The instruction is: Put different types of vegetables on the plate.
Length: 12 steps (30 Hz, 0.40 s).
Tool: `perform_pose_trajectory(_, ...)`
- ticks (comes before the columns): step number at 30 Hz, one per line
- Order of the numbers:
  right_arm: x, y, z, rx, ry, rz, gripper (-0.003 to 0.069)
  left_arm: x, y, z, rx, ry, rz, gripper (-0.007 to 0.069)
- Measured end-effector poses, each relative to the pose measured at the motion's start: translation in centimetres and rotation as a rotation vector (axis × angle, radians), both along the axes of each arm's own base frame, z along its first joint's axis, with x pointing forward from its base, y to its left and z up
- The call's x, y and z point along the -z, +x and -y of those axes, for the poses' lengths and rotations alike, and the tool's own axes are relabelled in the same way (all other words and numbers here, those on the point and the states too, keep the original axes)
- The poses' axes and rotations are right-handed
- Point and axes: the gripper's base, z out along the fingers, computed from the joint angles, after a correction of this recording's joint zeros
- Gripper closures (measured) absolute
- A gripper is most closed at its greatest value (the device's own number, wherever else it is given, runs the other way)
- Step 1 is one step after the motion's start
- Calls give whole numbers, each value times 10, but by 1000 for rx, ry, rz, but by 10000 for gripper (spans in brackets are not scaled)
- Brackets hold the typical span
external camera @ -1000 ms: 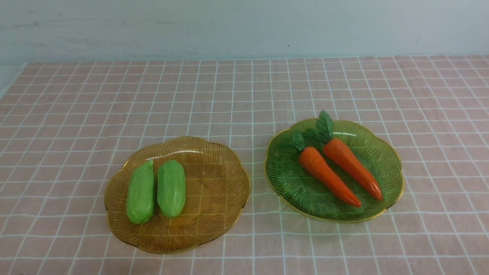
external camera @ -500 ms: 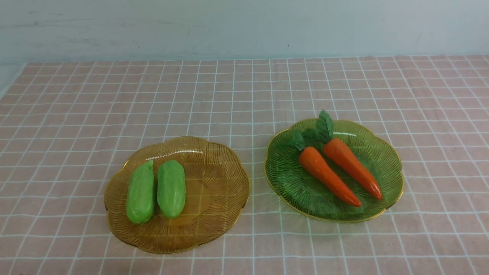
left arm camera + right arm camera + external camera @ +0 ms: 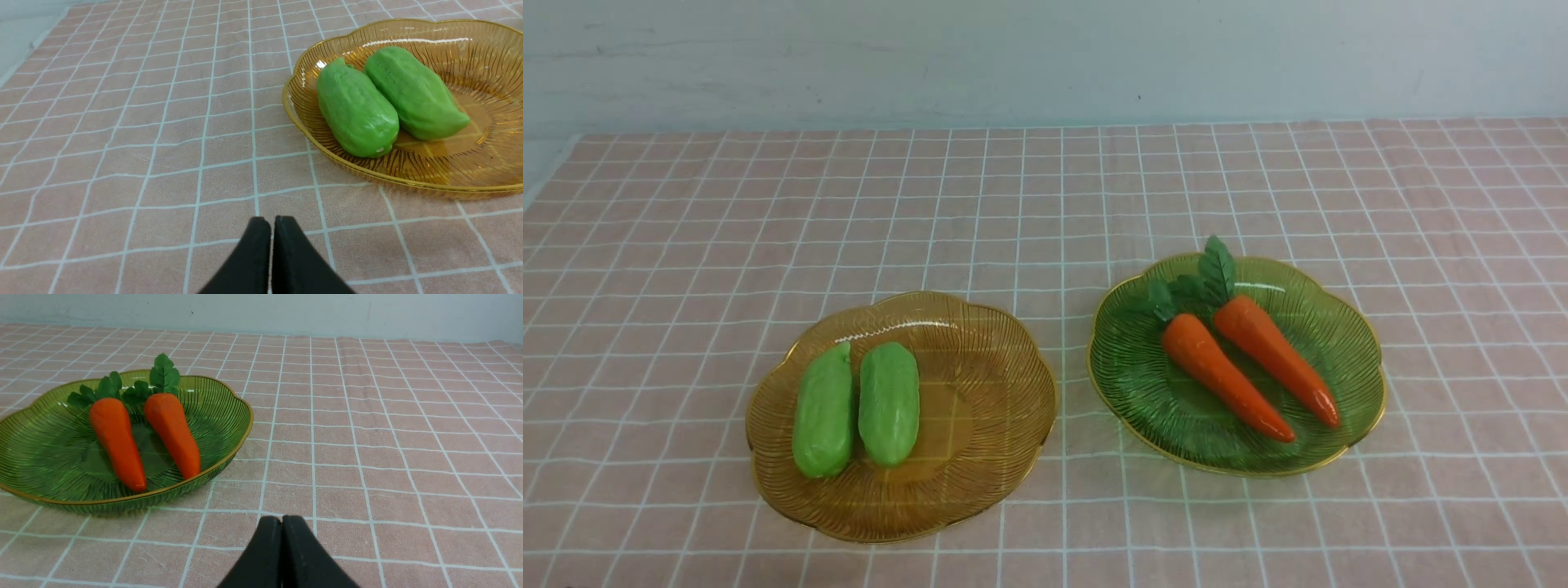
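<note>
Two stubby light-green cucumbers (image 3: 823,410) (image 3: 889,403) lie side by side on the left half of an amber ribbed plate (image 3: 988,416). Two orange carrots (image 3: 1223,378) (image 3: 1276,356) with dark leafy tops lie on a green ribbed plate (image 3: 1127,367) to its right. Neither arm shows in the front view. In the left wrist view my left gripper (image 3: 272,220) is shut and empty over bare cloth, short of the amber plate (image 3: 482,53) and its cucumbers (image 3: 355,110). My right gripper (image 3: 282,519) is shut and empty too, apart from the green plate (image 3: 36,457) and the carrots (image 3: 116,439).
A pink checked tablecloth (image 3: 1045,188) covers the table up to a pale wall (image 3: 1045,57) at the back. The cloth's left edge (image 3: 543,175) shows at the far left.
</note>
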Motion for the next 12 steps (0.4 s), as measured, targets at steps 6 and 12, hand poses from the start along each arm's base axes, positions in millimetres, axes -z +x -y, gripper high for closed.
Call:
perform_pose_trajectory(6,0,0,0,0,0,0,674,0,0,0,0,0,0,628)
perform_pose_trajectory(12,0,0,0,4,17,-1,674,0,0,0,0,0,0,628)
